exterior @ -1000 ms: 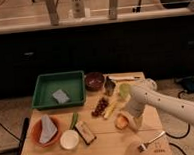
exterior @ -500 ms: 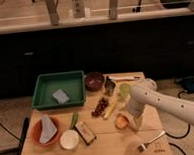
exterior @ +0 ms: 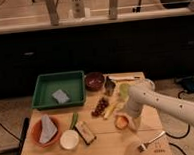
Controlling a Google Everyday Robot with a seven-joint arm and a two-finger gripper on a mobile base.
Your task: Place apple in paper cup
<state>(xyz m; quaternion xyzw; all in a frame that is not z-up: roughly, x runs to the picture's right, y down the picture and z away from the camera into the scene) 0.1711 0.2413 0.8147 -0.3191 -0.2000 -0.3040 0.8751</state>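
A white paper cup (exterior: 69,139) stands near the table's front left, beside an orange bowl. A round orange-yellow fruit (exterior: 121,122), which seems to be the apple, lies on the wooden table at front centre-right. My white arm reaches in from the right, and the gripper (exterior: 127,116) is down at this fruit, right over its far side. The arm's end hides the contact. The cup is well to the left of the gripper, with a snack bar between them.
A green tray (exterior: 44,98) with a sponge (exterior: 61,96) is at back left. There is a dark red bowl (exterior: 94,80), grapes (exterior: 99,106), a banana (exterior: 113,109), a pale green item (exterior: 124,90), a snack bar (exterior: 85,131), the orange bowl (exterior: 39,141) with a blue cloth, and a utensil (exterior: 150,140).
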